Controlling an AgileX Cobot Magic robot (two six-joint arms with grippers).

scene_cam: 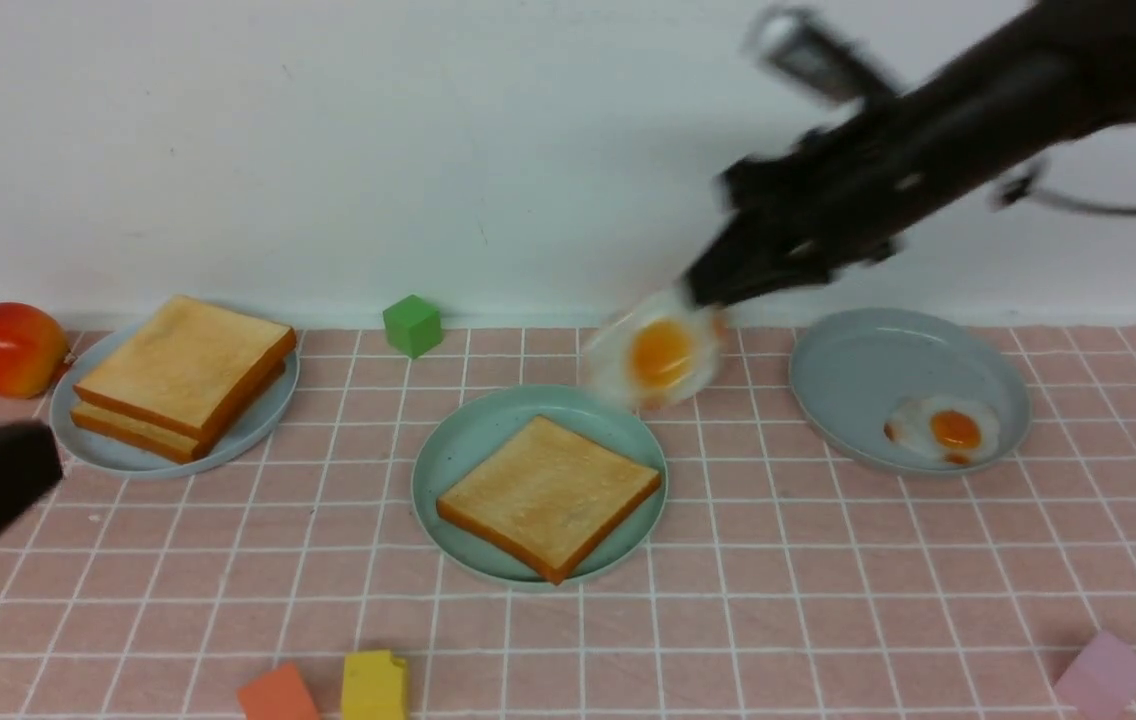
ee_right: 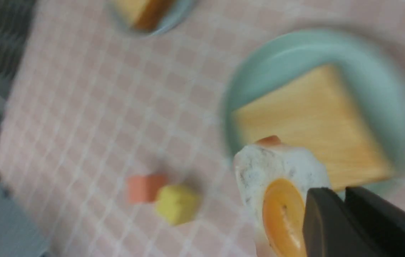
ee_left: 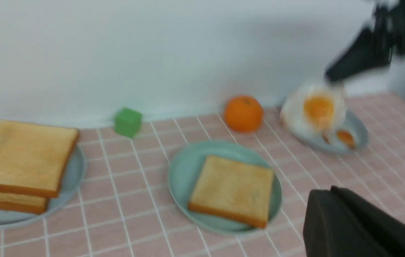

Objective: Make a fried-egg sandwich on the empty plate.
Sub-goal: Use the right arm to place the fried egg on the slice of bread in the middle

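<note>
The empty plate of the task, round and mint-green [scene_cam: 448, 455], sits mid-table and holds one square golden toast slice [scene_cam: 548, 495]. My right gripper [scene_cam: 703, 290] is shut on the edge of a white fried egg with an orange yolk [scene_cam: 658, 352]. The egg hangs tilted in the air above the plate's back right rim. In the right wrist view the egg [ee_right: 277, 178] sits beside the right gripper [ee_right: 334, 194], over the toast [ee_right: 313, 121]. My left gripper [scene_cam: 43, 460] is shut and holds nothing, low at the left. It also shows in the left wrist view [ee_left: 325, 194].
A pale blue plate [scene_cam: 268, 420] at the back left carries two stacked toast slices [scene_cam: 178, 375]. A grey-blue dish [scene_cam: 858, 360] on the right holds another fried egg [scene_cam: 948, 428]. Around them are a red fruit [scene_cam: 8, 348], an orange [ee_left: 243, 113], and green [scene_cam: 412, 325], orange [scene_cam: 278, 693], yellow [scene_cam: 374, 685] and pink [scene_cam: 1103, 672] blocks.
</note>
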